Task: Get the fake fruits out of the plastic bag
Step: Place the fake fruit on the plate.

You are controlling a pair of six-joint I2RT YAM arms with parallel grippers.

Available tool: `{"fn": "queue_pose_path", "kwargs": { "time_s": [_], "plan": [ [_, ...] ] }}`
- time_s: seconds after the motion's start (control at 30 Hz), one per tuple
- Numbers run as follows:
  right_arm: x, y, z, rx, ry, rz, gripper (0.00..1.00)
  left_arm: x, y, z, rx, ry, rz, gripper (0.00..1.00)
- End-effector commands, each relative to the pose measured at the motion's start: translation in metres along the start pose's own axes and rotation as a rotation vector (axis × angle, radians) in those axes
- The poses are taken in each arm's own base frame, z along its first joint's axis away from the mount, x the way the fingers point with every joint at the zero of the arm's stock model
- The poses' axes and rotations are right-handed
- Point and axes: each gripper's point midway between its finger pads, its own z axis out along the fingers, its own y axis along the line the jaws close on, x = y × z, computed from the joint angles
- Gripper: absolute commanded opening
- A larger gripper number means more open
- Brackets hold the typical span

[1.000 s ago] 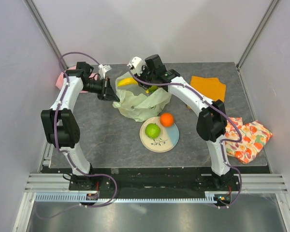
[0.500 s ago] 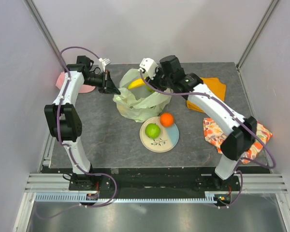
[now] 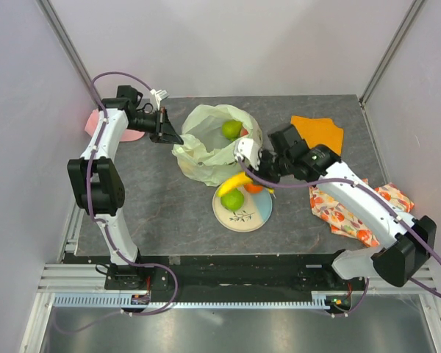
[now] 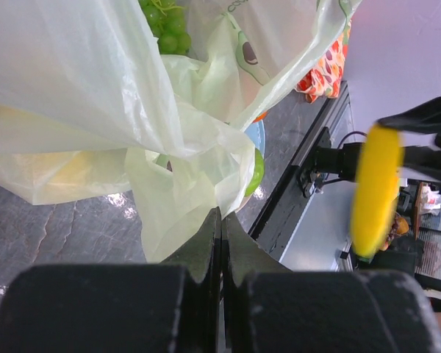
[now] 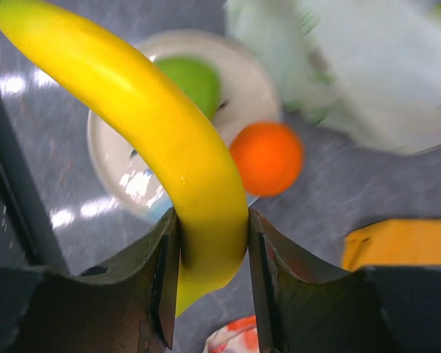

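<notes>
Two fingers of the right gripper (image 5: 212, 257) are clamped on the banana (image 5: 154, 132), one against each flank, close to one of its ends. The short stub points back toward the wrist and the long curved remainder runs forward out of the jaws, so the long axis lies across the closing line of the fingers. Directly beyond the banana, on the side away from the wrist, lies the plate (image 5: 246, 88); the banana hangs over it and, as far as the views show, does not touch it. The green apple (image 5: 189, 79) sits on the plate just beside the banana's middle, and the orange (image 5: 267, 158) rests at the plate's rim, off to the side of the fingers. Judgement: the coming move is a descent and release. The bare part of the plate appears to lie to the side of the banana's forward half, so the long axis should be kept off the apple and the orange. The right gripper is the hand nearer the plate. The left gripper (image 4: 220, 235) is well apart from it, jaws pinched tight on a fold of the plastic bag (image 4: 81, 81) and holding the mouth up. Outward from that pinch, at least one green fruit (image 3: 231, 129) lies inside the bag
</notes>
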Motion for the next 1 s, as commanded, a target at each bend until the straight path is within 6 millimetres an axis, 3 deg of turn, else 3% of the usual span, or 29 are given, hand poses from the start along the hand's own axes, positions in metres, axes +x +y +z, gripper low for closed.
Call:
{"fn": "queue_pose_path", "kwargs": {
  "time_s": [0.0, 0.1, 0.47, 0.73, 0.97],
  "plan": [
    [0.068, 0.047, 0.01, -0.173, 0.145, -0.078, 0.2, -0.003, -0.021, -0.008, 0.021, -0.031, 0.039, 0.01],
    [0.089, 0.054, 0.021, -0.204, 0.188, -0.081, 0.2, -0.001, -0.021, -0.01, 0.013, -0.031, 0.041, 0.02],
    [0.096, 0.066, 0.064, -0.257, 0.186, -0.043, 0.19, 0.013, -0.021, -0.01, -0.003, -0.017, 0.026, 0.01],
    [0.109, 0.084, 0.07, -0.338, 0.227, 0.016, 0.2, 0.018, -0.02, -0.01, -0.006, -0.011, 0.016, 0.02],
    [0.133, 0.105, 0.075, -0.386, 0.301, 0.141, 0.23, 0.017, -0.02, -0.01, -0.007, -0.011, 0.02, 0.02]
  ]
}}
